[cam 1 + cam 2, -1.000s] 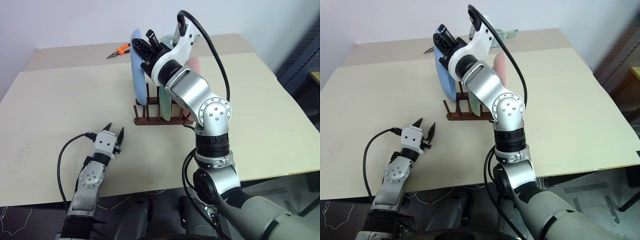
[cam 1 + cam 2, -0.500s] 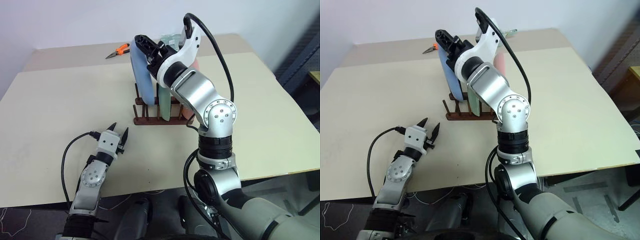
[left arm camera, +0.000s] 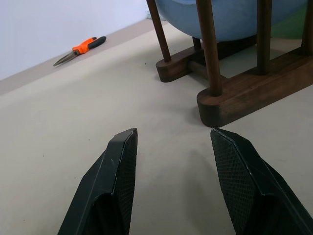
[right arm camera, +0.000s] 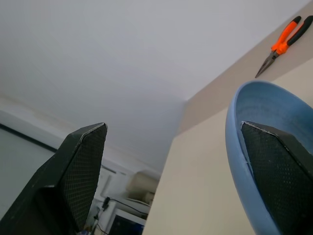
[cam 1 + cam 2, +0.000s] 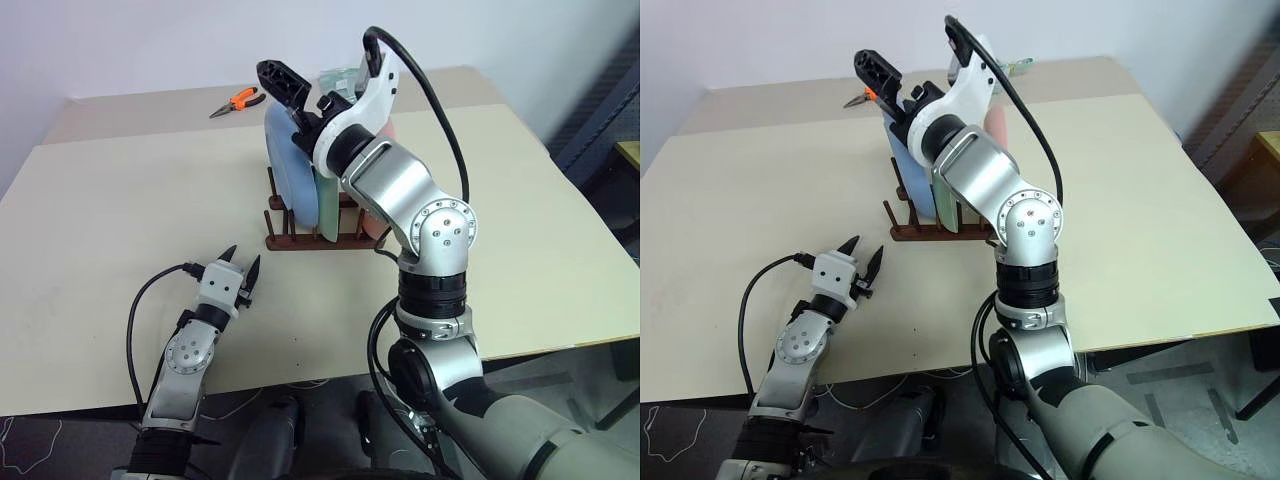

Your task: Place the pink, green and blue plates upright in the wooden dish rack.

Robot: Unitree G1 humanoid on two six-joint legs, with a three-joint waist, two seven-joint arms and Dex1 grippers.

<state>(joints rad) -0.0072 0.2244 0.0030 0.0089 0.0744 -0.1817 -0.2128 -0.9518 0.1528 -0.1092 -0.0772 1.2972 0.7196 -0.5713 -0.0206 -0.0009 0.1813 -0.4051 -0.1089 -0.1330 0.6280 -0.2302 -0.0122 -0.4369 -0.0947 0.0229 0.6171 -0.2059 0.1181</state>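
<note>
The blue plate point(image 5: 290, 178) stands on edge between the pegs of the wooden dish rack point(image 5: 312, 240), leaning against the green plate point(image 5: 328, 205) just behind it. The pink plate point(image 5: 997, 127) stands further back in the rack, mostly hidden by my right arm. My right gripper point(image 5: 300, 95) hovers at the blue plate's top rim point(image 4: 238, 147) with its jaws wide open, one finger on each side of the rim. My left gripper point(image 5: 238, 268) rests open and empty low over the table, short of the rack's near end point(image 3: 230, 98).
Orange-handled pliers point(image 5: 238, 100) lie on the far table behind the rack. A seam runs between the near tabletop point(image 5: 110, 220) and the far one. A black cable loops from my left wrist.
My right gripper has opened and let go of the blue plate, which has settled lower into the rack against the green plate. My left arm has shifted slightly to the right.
</note>
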